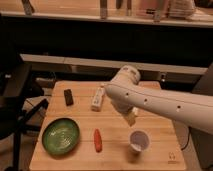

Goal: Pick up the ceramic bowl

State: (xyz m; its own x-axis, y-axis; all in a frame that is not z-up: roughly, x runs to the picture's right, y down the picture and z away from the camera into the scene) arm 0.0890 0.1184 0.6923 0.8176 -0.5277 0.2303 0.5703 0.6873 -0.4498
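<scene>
While above table point(115, 147), tool point(131, 118) near cup point(138, 141).

Dim, warm light on the table point(115, 156), end effector point(131, 118) above its middle.

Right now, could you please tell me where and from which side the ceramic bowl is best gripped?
Probably by the rim of the ceramic bowl, at the edge facing the pincer, coming down from above: it is wide, shallow and lies flat, so only the rim offers a pinch. The pincer hangs over the table.
</scene>
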